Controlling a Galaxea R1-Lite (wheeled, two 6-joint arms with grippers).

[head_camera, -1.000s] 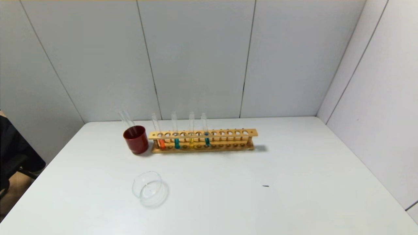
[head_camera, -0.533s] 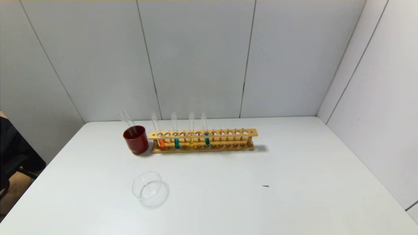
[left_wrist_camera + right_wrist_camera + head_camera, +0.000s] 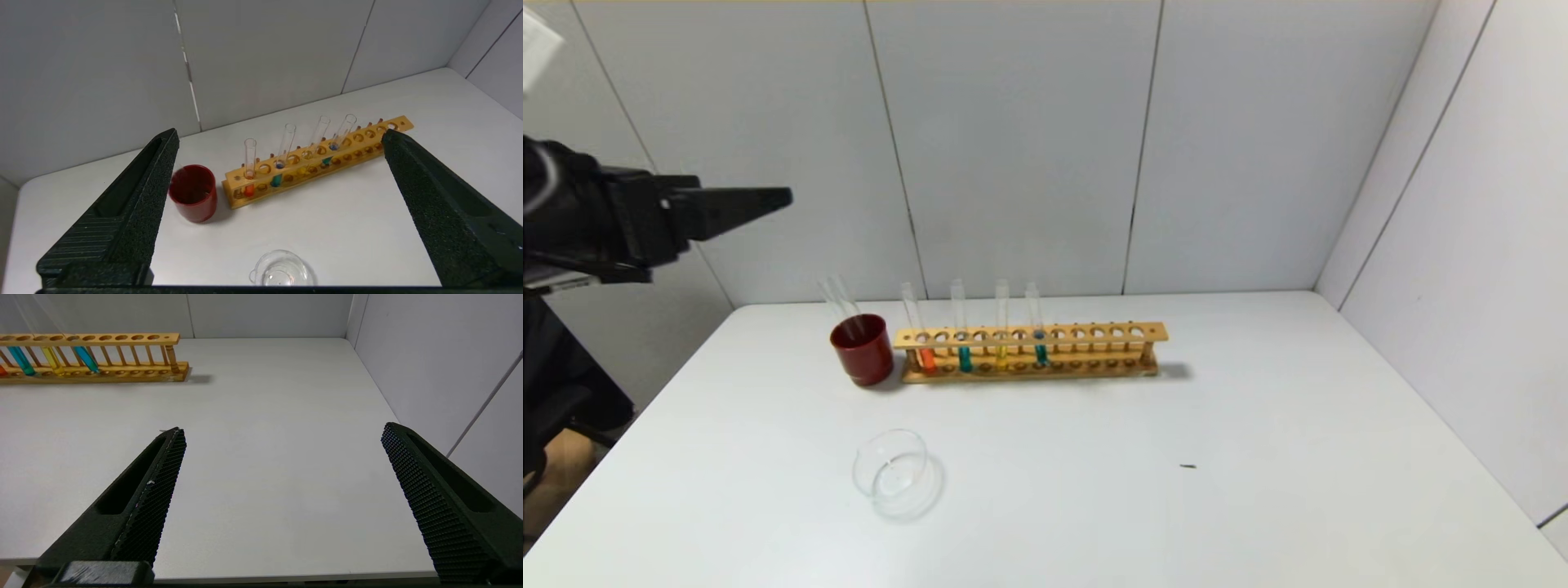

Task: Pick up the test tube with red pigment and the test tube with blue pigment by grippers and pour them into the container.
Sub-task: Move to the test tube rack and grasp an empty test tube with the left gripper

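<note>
The left gripper (image 3: 768, 198) hangs high in the air off the table's left edge, well above the tabletop and well apart from everything on it, its fingers (image 3: 139, 196) spread wide with nothing between them. Past its fingertips, in its wrist view, stands a dark red cup (image 3: 192, 192) with two empty glass tubes leaning in it, and just beside the cup the left end of a wooden rack (image 3: 1094, 335) that runs along the back of the white table (image 3: 1258, 457). The test tube with red pigment (image 3: 920, 335) stands in the rack's leftmost used hole, nearest the cup, leaning slightly, with orange-red liquid at its bottom. Next along the rack is a tube with teal liquid (image 3: 963, 335), then a tube with yellow liquid (image 3: 1001, 331), then the test tube with blue pigment (image 3: 1037, 331), whose liquid looks blue-teal; the holes further right are empty. The container (image 3: 892, 472), a low clear glass dish, sits on the table nearer the robot, in front of the cup and well apart from the rack. The right gripper (image 3: 282, 433) is out of the head view; its own wrist view shows its fingers spread wide and empty above bare table, with the rack's right end far off.
</note>
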